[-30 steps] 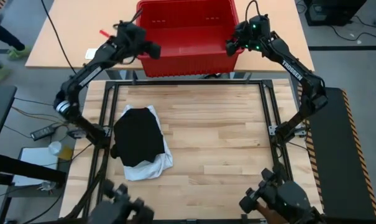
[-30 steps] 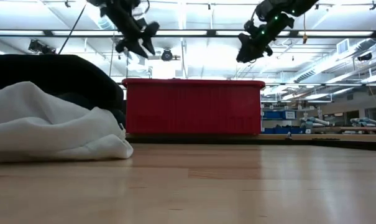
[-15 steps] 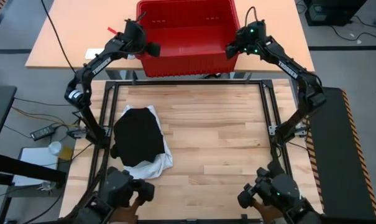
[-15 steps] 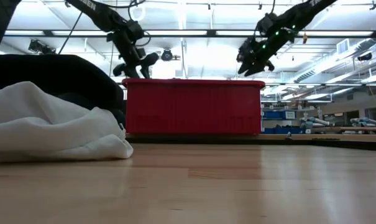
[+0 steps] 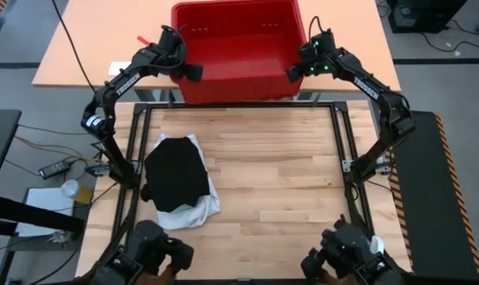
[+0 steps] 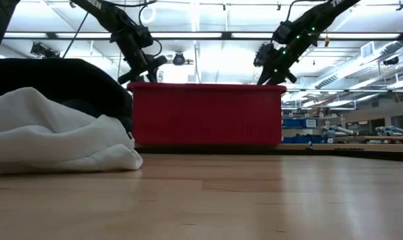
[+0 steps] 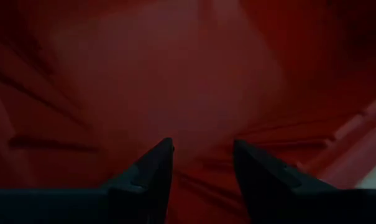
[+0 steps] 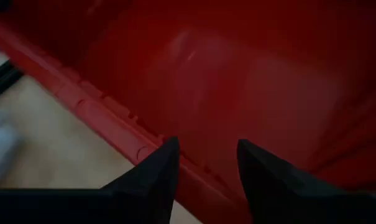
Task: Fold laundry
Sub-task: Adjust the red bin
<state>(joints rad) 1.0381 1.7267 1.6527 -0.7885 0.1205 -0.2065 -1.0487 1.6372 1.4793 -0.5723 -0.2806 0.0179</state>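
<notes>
- Your left gripper (image 5: 193,70) sits at the left wall of the red crate (image 5: 235,36), fingers (image 7: 151,171) parted with a gap and nothing between them.
- Your right gripper (image 5: 296,71) is at the crate's right rim, fingers (image 8: 155,173) likewise apart and empty.
- The black garment (image 5: 174,172) lies on the white shirt (image 5: 193,210) at the table's (image 5: 279,174) left side, well apart from both grippers.

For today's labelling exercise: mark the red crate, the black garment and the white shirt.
red crate (image 5: 280,77): high view, its near wall.
black garment (image 5: 176,174): high view, middle of the cloth.
white shirt (image 5: 193,213): high view, edge showing under the black garment.
</notes>
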